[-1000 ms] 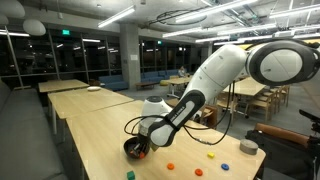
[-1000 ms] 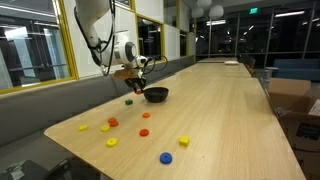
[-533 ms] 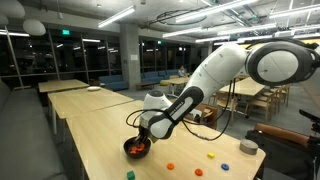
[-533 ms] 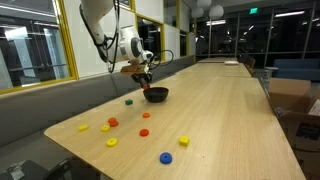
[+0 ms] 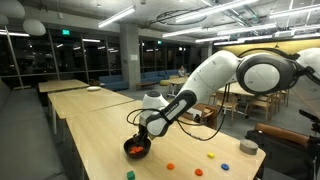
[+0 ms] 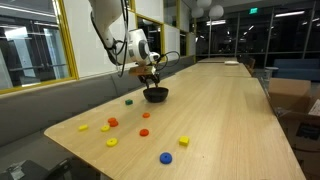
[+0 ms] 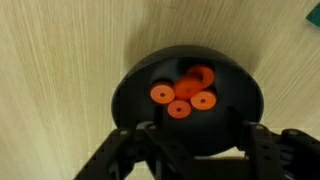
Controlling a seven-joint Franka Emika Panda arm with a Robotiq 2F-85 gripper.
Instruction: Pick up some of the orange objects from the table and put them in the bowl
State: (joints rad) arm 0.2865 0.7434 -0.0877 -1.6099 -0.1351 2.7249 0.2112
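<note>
The black bowl [image 7: 133, 98] lies right below my gripper [image 7: 197, 142] and holds several flat orange pieces [image 7: 180, 96]. The gripper's fingers are spread wide, above the bowl, with nothing between them. In both exterior views the gripper [image 5: 143, 132] [image 6: 150, 79] hangs just above the bowl [image 5: 136, 150] [image 6: 155, 95] on the light-wood table [image 6: 220, 110]. More orange pieces lie on the table [image 6: 113, 122] [image 6: 144, 132] [image 5: 170, 166], away from the bowl.
Yellow pieces [image 6: 183, 141] [image 6: 82, 127], a blue piece [image 6: 166, 158] and a green piece [image 6: 128, 101] lie scattered on the table. A grey round lidded object [image 5: 248, 147] stands near the table's edge. Similar bare tables stand behind.
The gripper has moved sideways from beside the bowl to directly above it. The pieces on the table have not moved.
</note>
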